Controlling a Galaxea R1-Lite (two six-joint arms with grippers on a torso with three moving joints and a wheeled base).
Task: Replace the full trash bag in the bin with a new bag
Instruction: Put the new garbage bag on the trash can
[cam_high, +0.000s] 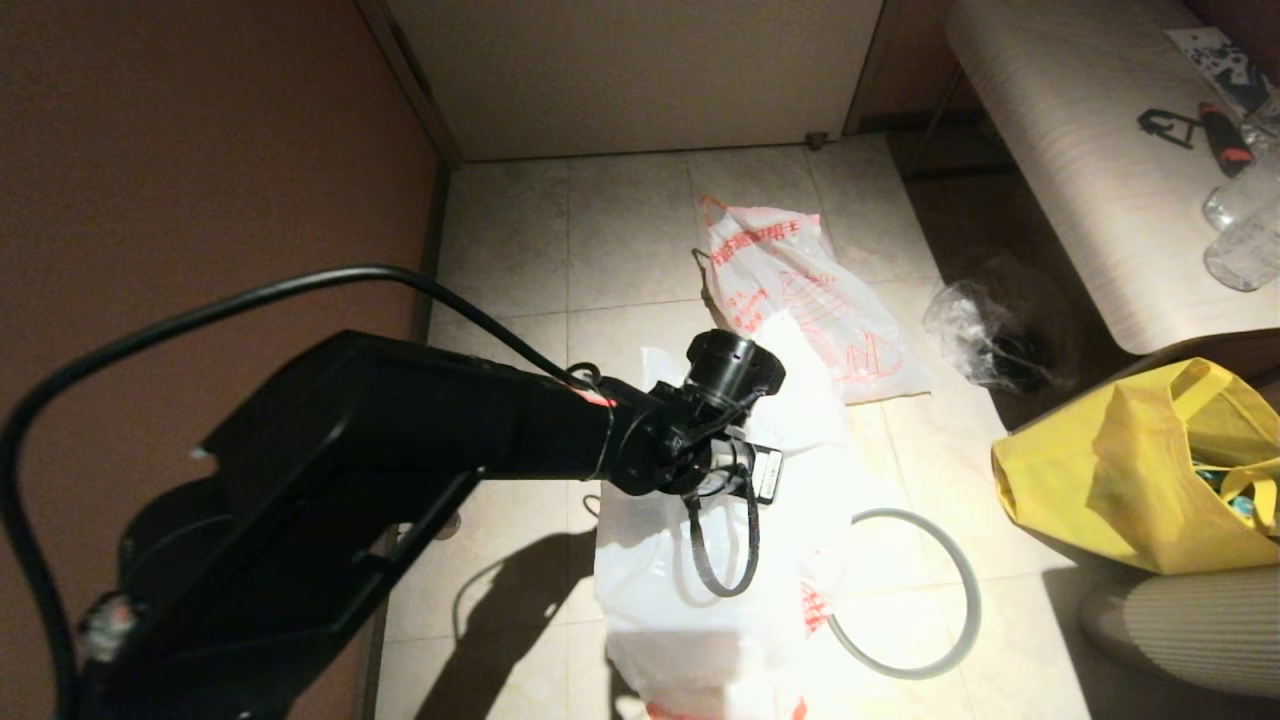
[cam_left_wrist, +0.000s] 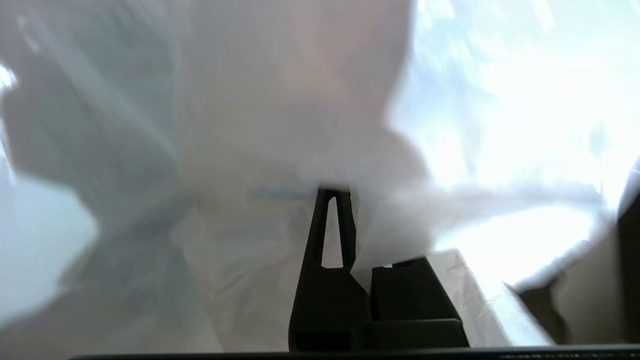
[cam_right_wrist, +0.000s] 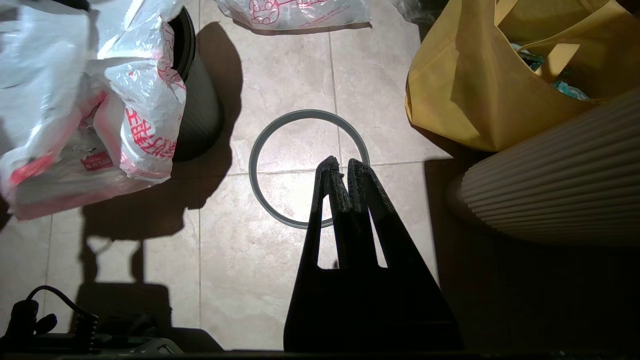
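The left gripper (cam_left_wrist: 334, 192) pinches the full trash bag (cam_high: 700, 570), which hides most of the bin (cam_right_wrist: 197, 115). The right gripper (cam_right_wrist: 343, 167), fingers together and empty, hangs over the grey hoop (cam_right_wrist: 309, 167) on the floor. Farther off lies the new bag (cam_high: 800, 295), flat.

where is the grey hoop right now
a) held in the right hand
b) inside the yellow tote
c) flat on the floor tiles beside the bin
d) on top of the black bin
c: the grey hoop lies flat on the floor tiles, apart from the black bin, which has the red-printed bag in it, while the right hand hovers shut above it, holding nothing.
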